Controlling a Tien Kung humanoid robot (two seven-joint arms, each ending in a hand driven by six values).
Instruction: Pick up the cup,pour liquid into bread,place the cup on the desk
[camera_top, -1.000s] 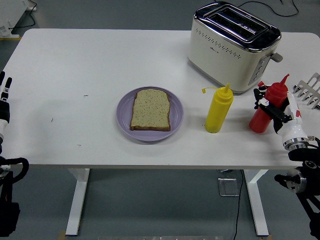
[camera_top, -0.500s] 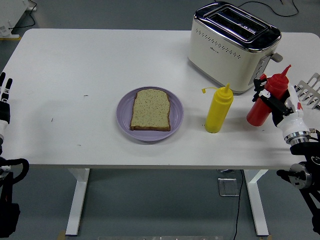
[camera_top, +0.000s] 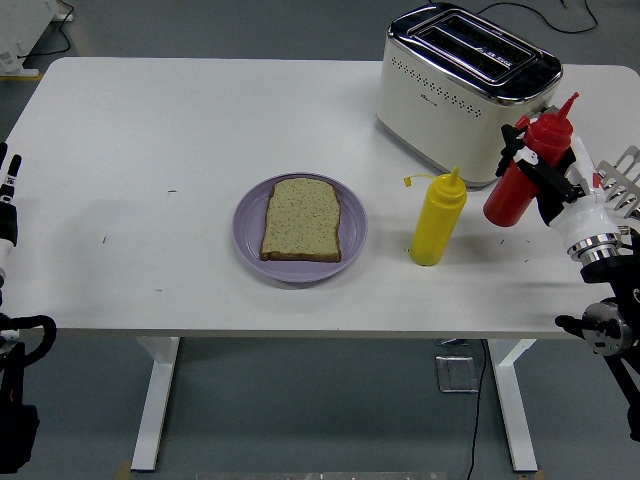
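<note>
Red squeeze bottle: clasped by right hand, lifted, right of frame. Bread on purple plate, centre: bare. Pouring, setting down: outstanding.

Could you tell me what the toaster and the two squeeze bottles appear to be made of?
Toaster: glossy cream shell, probably painted metal or plastic, with a mirror-like chrome top. Red bottle and yellow bottle: likely soft plastic, smooth and opaque with moulded nozzles.

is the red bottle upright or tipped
Tipped. The red bottle leans with its nozzle up to the right and its base to the lower left, held off the table by the right robot hand.
</note>
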